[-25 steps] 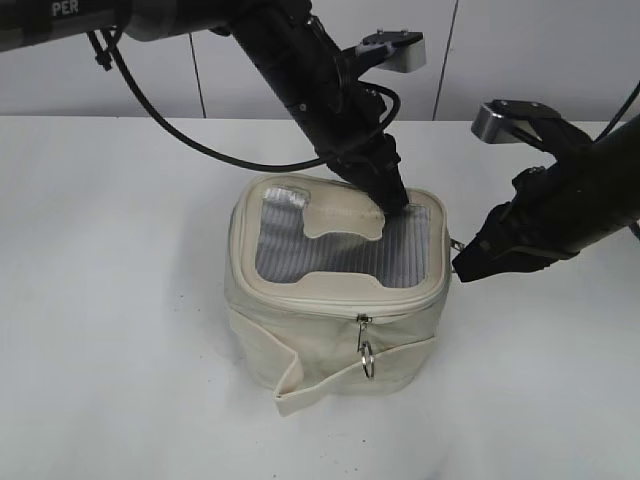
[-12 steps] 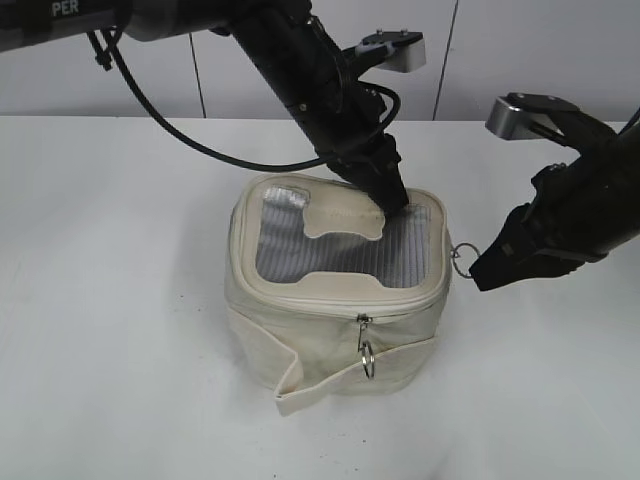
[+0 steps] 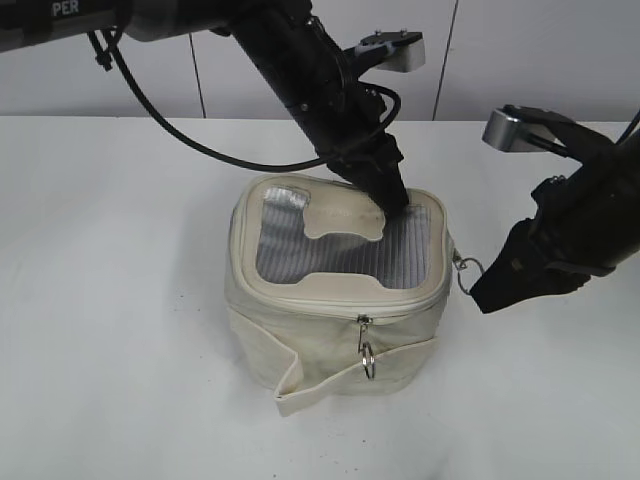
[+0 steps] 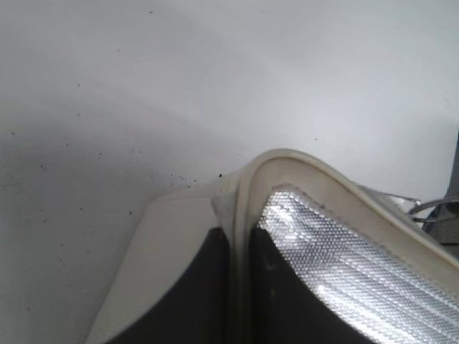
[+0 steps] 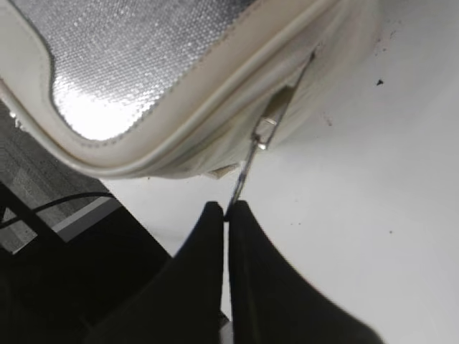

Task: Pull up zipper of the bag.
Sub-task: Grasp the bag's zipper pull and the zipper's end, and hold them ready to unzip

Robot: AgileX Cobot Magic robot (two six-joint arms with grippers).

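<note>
The cream bag [image 3: 300,330] stands mid-table with its grey mesh top [image 3: 330,250] up. My left gripper [image 3: 394,205] reaches down onto the lid and is shut on the cream rim at its back edge, with mesh [image 4: 337,251] beside it. The zipper track [image 3: 330,305] runs round the lid rim. At the bag's right corner, the right gripper [image 3: 478,298] is shut on a slider's ring pull [image 3: 467,272]. The right wrist view shows that ring [image 5: 241,179] edge-on between the fingertips [image 5: 215,215], hanging from the silver slider [image 5: 266,131]. A second slider [image 3: 363,322] with its ring [image 3: 367,358] hangs at the front.
A loose cream strap [image 3: 300,385] droops from the bag's front onto the white table [image 3: 120,350]. The left arm and its black cable [image 3: 190,140] cross above the bag's back. A grey wall stands behind the table.
The right gripper has moved right and toward the front edge, drawing the ring pull out from the bag's corner. The left gripper and the bag have stayed put.
</note>
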